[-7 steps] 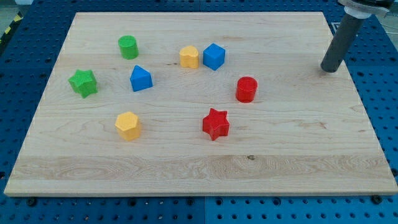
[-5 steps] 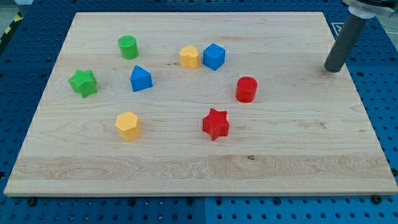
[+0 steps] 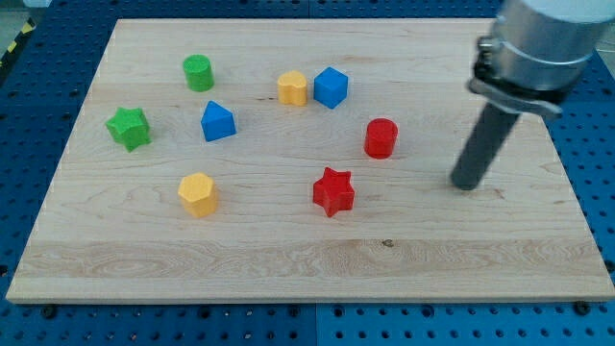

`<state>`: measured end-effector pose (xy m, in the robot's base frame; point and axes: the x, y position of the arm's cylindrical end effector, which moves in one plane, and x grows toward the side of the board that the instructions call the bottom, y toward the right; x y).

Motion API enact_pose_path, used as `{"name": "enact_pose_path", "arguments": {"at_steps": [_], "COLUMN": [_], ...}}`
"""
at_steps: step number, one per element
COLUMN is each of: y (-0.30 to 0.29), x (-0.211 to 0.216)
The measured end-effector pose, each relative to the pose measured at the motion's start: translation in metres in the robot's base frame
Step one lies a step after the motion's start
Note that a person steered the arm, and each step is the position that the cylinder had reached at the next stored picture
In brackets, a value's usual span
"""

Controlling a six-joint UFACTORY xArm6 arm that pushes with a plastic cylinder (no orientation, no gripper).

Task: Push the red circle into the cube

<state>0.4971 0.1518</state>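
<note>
A pale wooden board (image 3: 288, 259) lies on a blue perforated table (image 3: 29, 86) under even light.

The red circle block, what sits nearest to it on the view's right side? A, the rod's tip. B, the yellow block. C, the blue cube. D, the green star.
A: my tip stands on the board to the view's right of the red circle, slightly lower, with bare wood between them.

A pale wooden board (image 3: 288, 240) is seen, smooth, its grain clearly marked. The red circle (image 3: 381, 137) and the blue cube (image 3: 331, 86) look like matt plastic. The rod (image 3: 480, 144) is finished in dark matt, beneath a grey metallic collar (image 3: 528, 58).
</note>
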Motion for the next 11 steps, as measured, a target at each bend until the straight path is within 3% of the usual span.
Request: {"name": "enact_pose_path", "arguments": {"at_steps": [1, 2, 3, 8, 11], "y": [-0.052, -0.054, -0.054, -0.058, -0.092], "x": [-0.006, -0.043, -0.054, -0.062, -0.064]}}
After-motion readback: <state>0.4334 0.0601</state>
